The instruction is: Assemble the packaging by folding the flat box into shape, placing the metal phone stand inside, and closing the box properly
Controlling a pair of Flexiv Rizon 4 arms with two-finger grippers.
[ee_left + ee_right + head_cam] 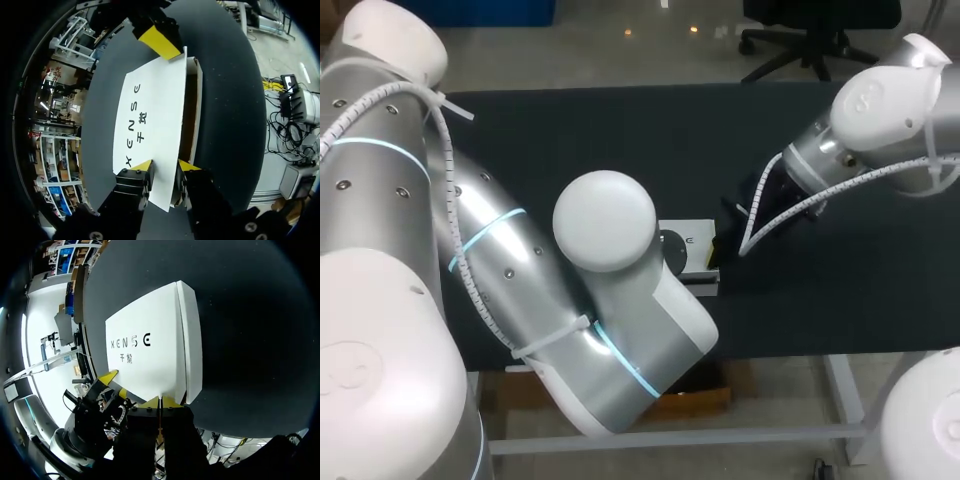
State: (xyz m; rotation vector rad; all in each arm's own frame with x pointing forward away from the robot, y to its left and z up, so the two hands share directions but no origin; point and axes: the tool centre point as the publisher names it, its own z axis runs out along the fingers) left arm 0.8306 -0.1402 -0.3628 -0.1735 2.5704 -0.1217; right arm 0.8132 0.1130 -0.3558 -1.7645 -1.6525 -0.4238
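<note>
Our white flat cardboard box [150,115] lies on the dark worktop [620,130], midway along and toward its near edge. Our left gripper [166,167] has its fingers apart, astride one end of the lid. Our right gripper [160,402] has its fingers pressed together, touching the opposite end.

The box [688,243] lies on the table [620,130] near its middle. The left gripper [167,167] is at one end of the box and the right gripper [160,402] at the opposite end, facing it.
</note>
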